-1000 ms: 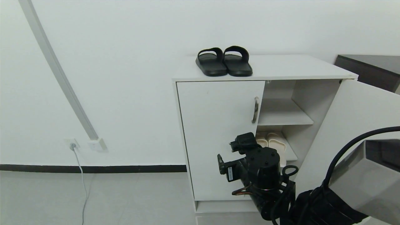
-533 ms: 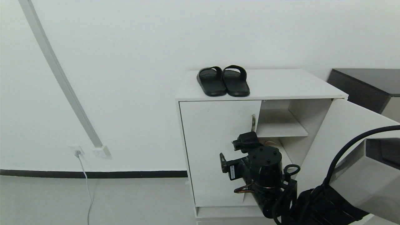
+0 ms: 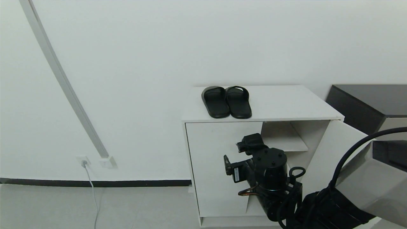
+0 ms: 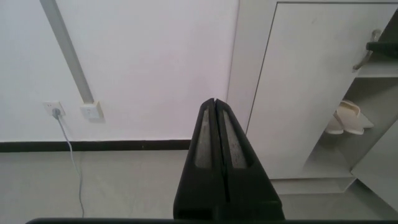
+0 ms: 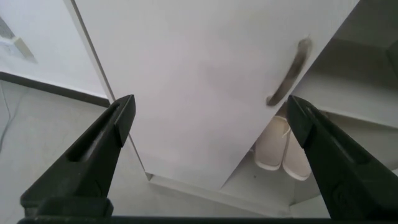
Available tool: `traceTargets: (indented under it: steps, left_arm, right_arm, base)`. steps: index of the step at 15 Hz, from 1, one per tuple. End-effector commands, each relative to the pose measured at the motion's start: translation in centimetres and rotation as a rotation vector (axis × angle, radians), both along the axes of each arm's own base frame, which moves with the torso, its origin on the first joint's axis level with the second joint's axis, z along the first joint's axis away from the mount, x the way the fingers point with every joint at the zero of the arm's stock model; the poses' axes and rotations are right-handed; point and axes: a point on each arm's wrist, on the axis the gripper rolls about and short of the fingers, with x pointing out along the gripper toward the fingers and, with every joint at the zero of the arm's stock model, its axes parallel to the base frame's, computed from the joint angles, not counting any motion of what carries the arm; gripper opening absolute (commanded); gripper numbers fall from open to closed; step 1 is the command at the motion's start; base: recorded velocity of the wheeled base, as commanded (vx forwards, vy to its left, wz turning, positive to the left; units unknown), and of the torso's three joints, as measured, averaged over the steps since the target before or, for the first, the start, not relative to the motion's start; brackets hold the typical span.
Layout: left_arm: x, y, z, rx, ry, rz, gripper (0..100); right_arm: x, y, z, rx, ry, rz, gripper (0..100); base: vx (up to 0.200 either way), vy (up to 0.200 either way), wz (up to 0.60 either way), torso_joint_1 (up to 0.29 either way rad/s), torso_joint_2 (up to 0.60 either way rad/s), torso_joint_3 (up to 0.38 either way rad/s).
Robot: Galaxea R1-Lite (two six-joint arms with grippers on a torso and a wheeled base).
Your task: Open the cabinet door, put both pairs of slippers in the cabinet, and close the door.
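Black slippers [image 3: 226, 101] atop cabinet [image 3: 286, 103], beige pair [image 5: 281, 148] inside, right door [image 3: 325, 159] open

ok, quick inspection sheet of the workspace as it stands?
surface: white cabinet top, carrying the black slippers.
job's things: black slippers side by side on top; white slippers inside, low down; right door open; left door shut.
clutter: nothing seen.
grippers: left gripper shut, empty, off to the cabinet's side; right gripper open, empty, facing the left door near its handle.
cables: white cord from wall socket to the floor.
surroundings: white wall, slanted conduit, dark furniture right of the cabinet.
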Motion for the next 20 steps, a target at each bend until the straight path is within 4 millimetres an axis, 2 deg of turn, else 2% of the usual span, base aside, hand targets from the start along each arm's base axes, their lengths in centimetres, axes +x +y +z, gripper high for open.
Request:
traceTargets:
  steps: [1, 9, 12, 15, 16, 18, 20]
  left_arm:
    - [0.0, 0.0, 0.0, 0.000, 0.000, 0.001, 0]
    - [0.0, 0.0, 0.0, 0.000, 0.000, 0.001, 0]
    - [0.0, 0.0, 0.0, 0.000, 0.000, 0.001, 0]
    - [0.0, 0.0, 0.0, -0.002, 0.000, 0.002, 0]
    - [0.0, 0.0, 0.0, -0.002, 0.000, 0.002, 0]
    - [0.0, 0.0, 0.0, 0.001, 0.000, 0.004, 0]
    - [0.0, 0.0, 0.0, 0.000, 0.000, 0.004, 0]
  right_arm:
    - [0.0, 0.0, 0.1, 0.002, -0.002, 0.000, 100]
    - [0.7, 0.2, 0.6, -0.018, -0.031, -0.002, 100]
    - [1.3, 0.2, 1.3, -0.009, -0.051, 0.008, 100]
    - [2.9, 1.0, 3.8, 0.011, -0.053, -0.008, 100]
    - [2.9, 1.1, 4.1, 0.018, -0.040, -0.009, 100]
    - [2.9, 1.4, 6.3, 0.090, 0.095, -0.036, 100]
    - [2.5, 1.5, 7.6, 0.111, 0.148, -0.095, 100]
  base:
    - [0.000, 0.000, 0.00, 0.256, -0.55, -0.330]
    - [0.000, 0.000, 0.00, 0.249, -0.57, -0.318]
    - [0.000, 0.000, 0.00, 0.045, -0.11, -0.054]
    - [0.000, 0.000, 0.00, 0.000, 0.00, 0.000]
    - [0.000, 0.000, 0.00, 0.000, 0.00, 0.000]
    - [0.000, 0.000, 0.00, 0.000, 0.00, 0.000]
    - [0.000, 0.000, 0.00, 0.000, 0.00, 0.000]
